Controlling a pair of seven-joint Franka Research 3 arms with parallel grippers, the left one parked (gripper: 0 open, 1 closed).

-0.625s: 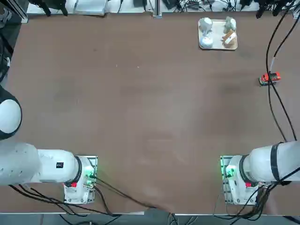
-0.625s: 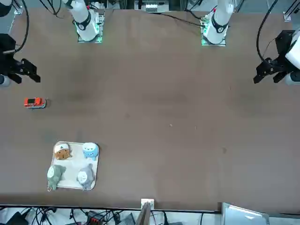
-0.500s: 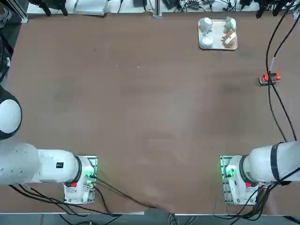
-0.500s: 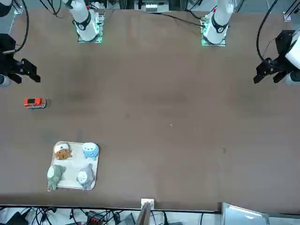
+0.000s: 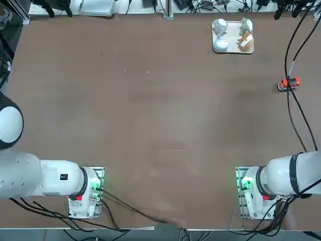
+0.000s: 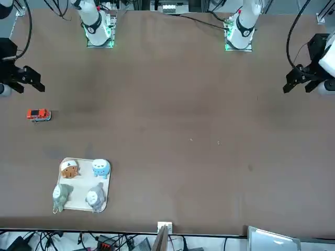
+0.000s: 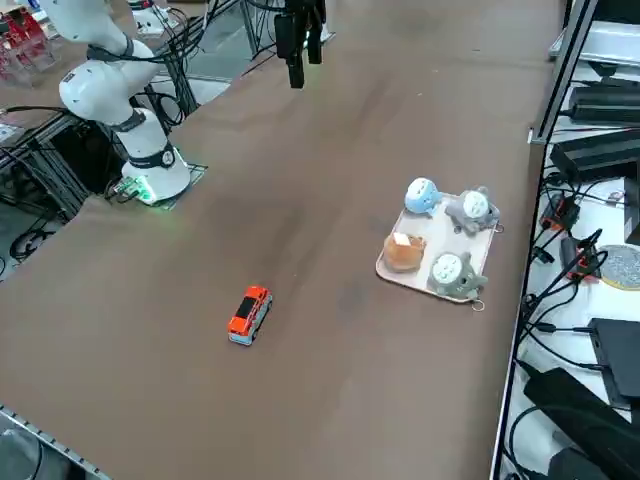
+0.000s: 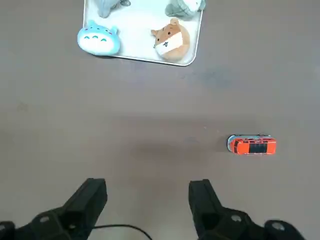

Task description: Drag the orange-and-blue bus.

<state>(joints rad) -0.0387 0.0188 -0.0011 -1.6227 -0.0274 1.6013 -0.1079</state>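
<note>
Right pincer (image 6: pixel 31 88) spread apart at upper left of my front view, orange-and-blue bus (image 6: pixel 39 115) at mid-left on the brown desk (image 6: pixel 178 130), white tray (image 6: pixel 79 203) carrying four small animal figurines (image 6: pixel 95 196) at lower left.

You have a smooth, low-sheen brown tabletop (image 6: pixel 172 120), a smooth white tray (image 8: pixel 142 35) with a glossy rim, soft, fabric-looking figurines (image 8: pixel 99 40), and a glossy toy bus (image 8: pixel 252 145) that looks like hard, painted material
</note>
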